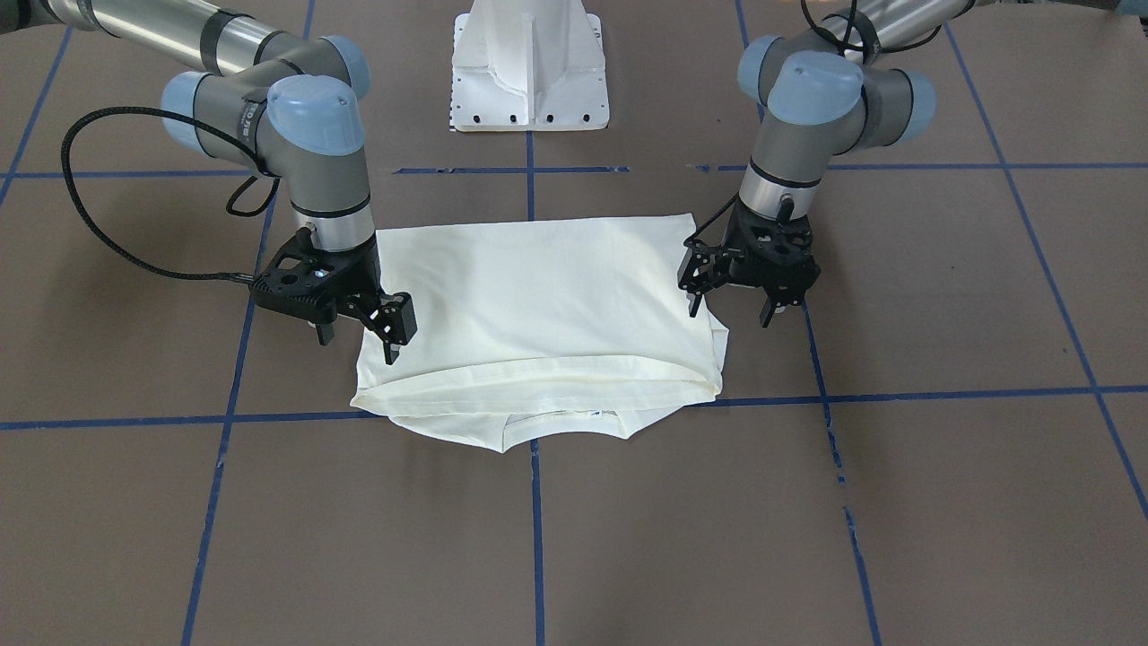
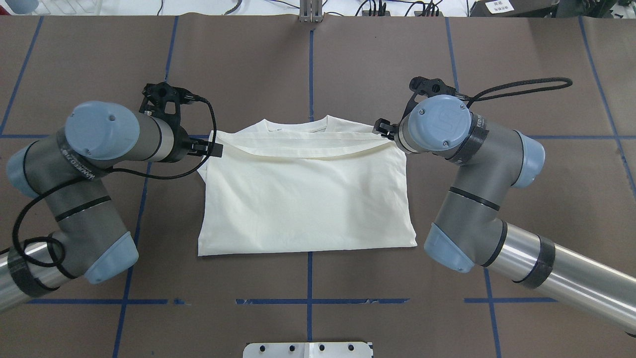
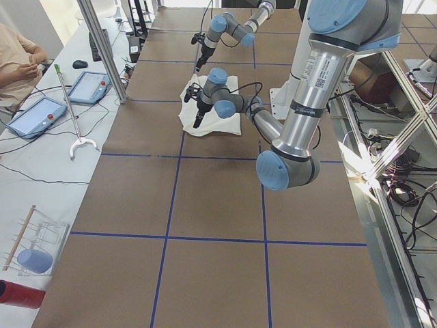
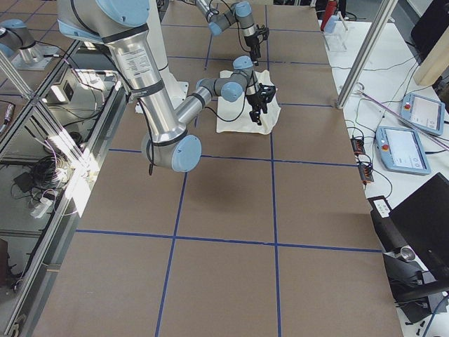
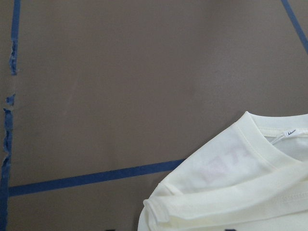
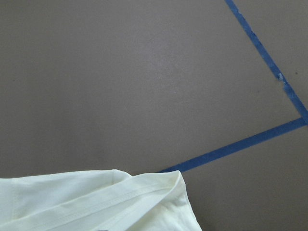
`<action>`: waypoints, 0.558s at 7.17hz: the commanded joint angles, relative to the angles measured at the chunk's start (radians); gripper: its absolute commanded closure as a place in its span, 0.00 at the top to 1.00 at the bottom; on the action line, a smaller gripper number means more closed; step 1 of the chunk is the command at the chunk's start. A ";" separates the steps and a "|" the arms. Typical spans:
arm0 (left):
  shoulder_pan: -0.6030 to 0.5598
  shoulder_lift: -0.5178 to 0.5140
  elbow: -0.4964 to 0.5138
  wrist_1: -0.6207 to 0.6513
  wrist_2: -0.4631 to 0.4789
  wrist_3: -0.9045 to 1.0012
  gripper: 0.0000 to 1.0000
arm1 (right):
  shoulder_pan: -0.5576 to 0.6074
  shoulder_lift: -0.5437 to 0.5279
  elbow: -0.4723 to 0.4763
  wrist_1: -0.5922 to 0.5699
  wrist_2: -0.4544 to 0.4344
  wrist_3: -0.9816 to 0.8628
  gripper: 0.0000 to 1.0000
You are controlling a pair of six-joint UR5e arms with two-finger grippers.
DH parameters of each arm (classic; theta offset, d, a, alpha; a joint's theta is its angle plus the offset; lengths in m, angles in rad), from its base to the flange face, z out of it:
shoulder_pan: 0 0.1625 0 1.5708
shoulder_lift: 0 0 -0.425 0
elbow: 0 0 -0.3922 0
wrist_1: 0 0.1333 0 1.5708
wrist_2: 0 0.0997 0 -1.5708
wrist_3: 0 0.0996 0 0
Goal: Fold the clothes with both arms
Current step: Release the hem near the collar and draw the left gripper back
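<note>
On the brown table point(image 1: 897, 520) the shirt point(image 1: 538, 305) lies mid-frame, folded into a rectangle, with the left gripper point(image 1: 729, 312) and right gripper point(image 1: 359, 350) spread empty at its sides, so probably little remains.

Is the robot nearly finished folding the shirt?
Nearly, it seems. Done: the shirt lies as a neat rectangle, no sleeves showing, its hem folded up near the collar. In hand: nothing; the left gripper and right gripper are open at its sides. Left: maybe one more fold.
</note>
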 commanded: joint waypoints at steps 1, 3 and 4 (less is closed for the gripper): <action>0.126 0.123 -0.126 -0.051 0.011 -0.122 1.00 | 0.001 -0.001 0.011 0.001 0.006 -0.007 1.00; 0.273 0.195 -0.128 -0.155 0.118 -0.266 0.90 | 0.001 -0.002 0.014 0.001 0.006 -0.007 1.00; 0.301 0.197 -0.120 -0.154 0.132 -0.313 0.81 | 0.002 -0.007 0.027 0.001 0.006 -0.007 1.00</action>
